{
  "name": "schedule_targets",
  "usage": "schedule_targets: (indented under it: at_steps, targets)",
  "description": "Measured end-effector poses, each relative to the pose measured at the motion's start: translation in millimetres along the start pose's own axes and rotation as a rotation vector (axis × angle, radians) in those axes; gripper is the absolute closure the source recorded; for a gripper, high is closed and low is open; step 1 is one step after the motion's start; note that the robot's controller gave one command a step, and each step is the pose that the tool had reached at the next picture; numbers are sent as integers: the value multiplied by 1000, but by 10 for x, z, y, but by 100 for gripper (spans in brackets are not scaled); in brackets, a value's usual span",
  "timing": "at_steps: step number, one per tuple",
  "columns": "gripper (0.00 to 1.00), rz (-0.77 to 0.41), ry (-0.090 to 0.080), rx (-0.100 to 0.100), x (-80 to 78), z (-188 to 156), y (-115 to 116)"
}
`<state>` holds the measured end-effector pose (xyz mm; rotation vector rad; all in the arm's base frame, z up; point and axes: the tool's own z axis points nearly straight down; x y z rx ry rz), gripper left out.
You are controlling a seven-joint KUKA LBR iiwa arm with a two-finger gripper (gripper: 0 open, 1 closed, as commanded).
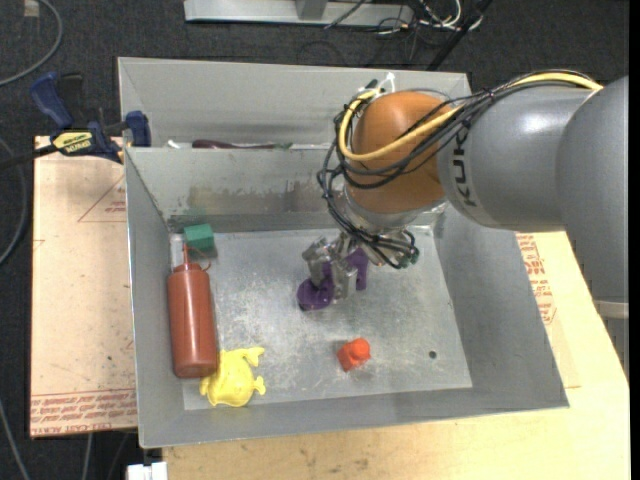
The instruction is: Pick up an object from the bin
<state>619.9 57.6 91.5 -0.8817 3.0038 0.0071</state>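
Observation:
My gripper (333, 266) is low over the middle of the bin floor, directly at a small purple thing (316, 295) of irregular shape. The purple thing lies against the gripper's lower end, and part of it shows purple on the gripper's right side. Whether it is gripped or only touched cannot be made out. A small orange-red block (352, 353) lies on the floor a short way in front of the gripper, apart from it.
A red-brown squeeze bottle (192, 313) lies along the left wall, with a green block (200, 236) at its far end. A yellow soft toy (233, 378) sits in the front left corner. The arm with its orange cover and cables hangs over the back right.

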Motion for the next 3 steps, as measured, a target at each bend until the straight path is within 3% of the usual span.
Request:
schedule_targets:
  at_steps: [3]
  targets:
    - [100,-60,-5,1,-83,181,-103]
